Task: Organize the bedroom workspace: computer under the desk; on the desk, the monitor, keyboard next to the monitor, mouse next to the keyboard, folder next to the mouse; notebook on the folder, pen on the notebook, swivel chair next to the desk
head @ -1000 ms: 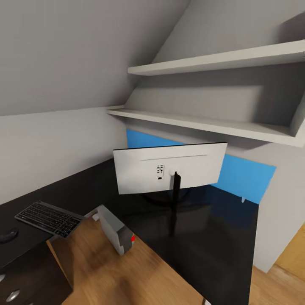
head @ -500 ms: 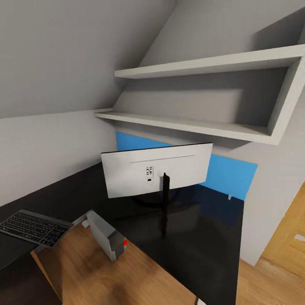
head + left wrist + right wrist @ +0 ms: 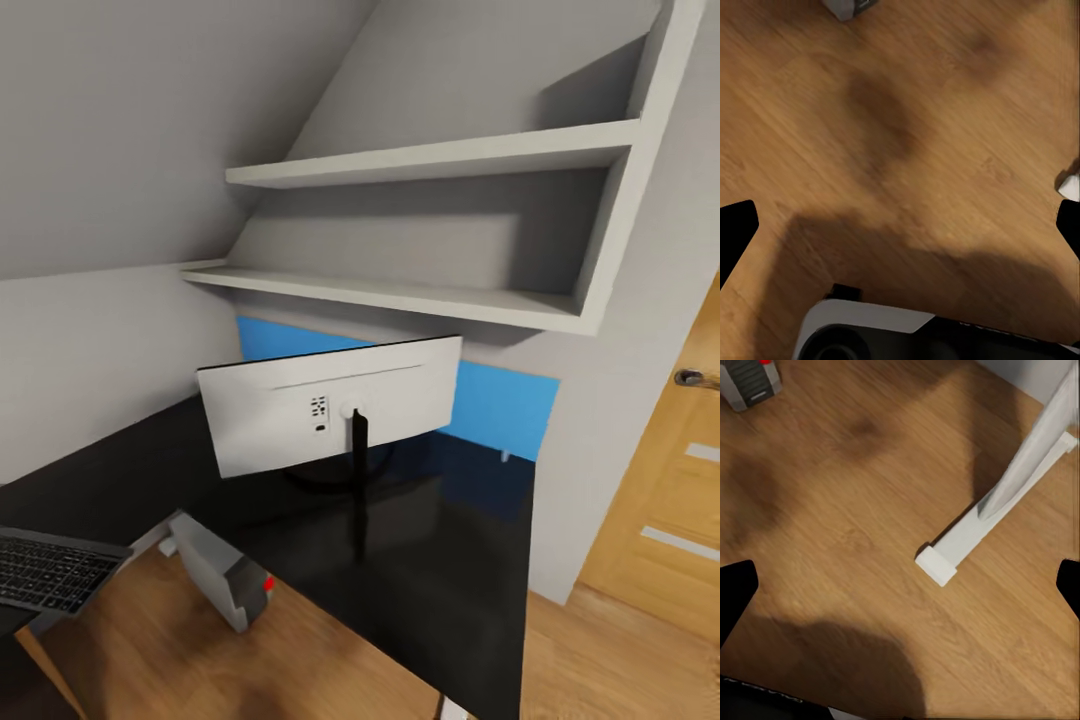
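Monitor: stood on the glossy black desk with its light-grey back toward the camera and its thin black stand at 6 o'clock of the panel; judged already placed as the task asks.
Keyboard: seen at 8 o'clock of the monitor, lying on the desk's other wing with one corner overhanging the edge; it is near the monitor, not beside it.
Computer: a light-grey tower with a red spot on its front, stood on the wooden floor in the crook of the L, partly tucked beneath the desk top; judged close to its required spot.
Left gripper: fingers spread wide, nothing held, pointed down at bare floor; a corner of the tower is seen at 11 o'clock in the left wrist view.
Right gripper: likewise spread and empty, carried low over the floor beside a white desk leg.
Surroundings: two white shelves above the blue back panel; a wooden door at 3 o'clock.
Judgement: arms are carried low and idle because the base appears in transit.
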Motion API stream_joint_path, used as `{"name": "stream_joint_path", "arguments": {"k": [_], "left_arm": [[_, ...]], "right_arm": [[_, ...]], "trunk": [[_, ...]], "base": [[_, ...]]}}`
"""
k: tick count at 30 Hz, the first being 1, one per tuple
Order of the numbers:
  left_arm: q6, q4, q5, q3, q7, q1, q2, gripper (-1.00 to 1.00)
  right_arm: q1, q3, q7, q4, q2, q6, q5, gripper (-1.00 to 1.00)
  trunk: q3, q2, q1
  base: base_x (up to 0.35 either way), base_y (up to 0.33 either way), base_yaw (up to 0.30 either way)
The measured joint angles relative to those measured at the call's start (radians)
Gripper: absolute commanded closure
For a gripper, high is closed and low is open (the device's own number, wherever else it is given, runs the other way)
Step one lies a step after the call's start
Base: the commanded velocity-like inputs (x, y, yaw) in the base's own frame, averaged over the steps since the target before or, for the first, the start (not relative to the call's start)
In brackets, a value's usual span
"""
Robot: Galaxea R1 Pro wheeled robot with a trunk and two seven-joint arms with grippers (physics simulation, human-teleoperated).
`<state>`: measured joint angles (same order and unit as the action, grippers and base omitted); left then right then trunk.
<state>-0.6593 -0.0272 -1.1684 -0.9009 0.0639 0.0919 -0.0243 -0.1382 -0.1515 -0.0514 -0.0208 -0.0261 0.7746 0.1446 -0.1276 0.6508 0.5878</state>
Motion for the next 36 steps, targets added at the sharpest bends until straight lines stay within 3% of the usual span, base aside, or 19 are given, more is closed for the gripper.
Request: {"name": "stream_joint_path", "arguments": {"k": [8,17,36], "left_arm": [[0.000,0.000,0.000,-0.001,0.000,0.000,0.000,-1.00],[-0.001,0.000,-0.001,-0.001,0.000,0.000,0.000,-1.00],[0.000,0.000,-0.001,0.001,-0.004,0.000,0.000,-1.00]], "right_arm": [[0.000,0.000,0.000,0.000,0.000,0.000,0.000,-1.00],[0.000,0.000,-0.001,0.000,0.000,-0.002,0.000,-1.00],[0.000,0.001,-0.001,0.001,0.000,-0.002,0.000,-1.00]], "trunk": [[0.000,0.000,0.000],[0.028,-0.063,-0.034],[0.087,-0.196,-0.107]], "base": [[0.000,0.000,-0.251],[0.000,0.000,-0.173],[0.000,0.000,-0.010]]}}
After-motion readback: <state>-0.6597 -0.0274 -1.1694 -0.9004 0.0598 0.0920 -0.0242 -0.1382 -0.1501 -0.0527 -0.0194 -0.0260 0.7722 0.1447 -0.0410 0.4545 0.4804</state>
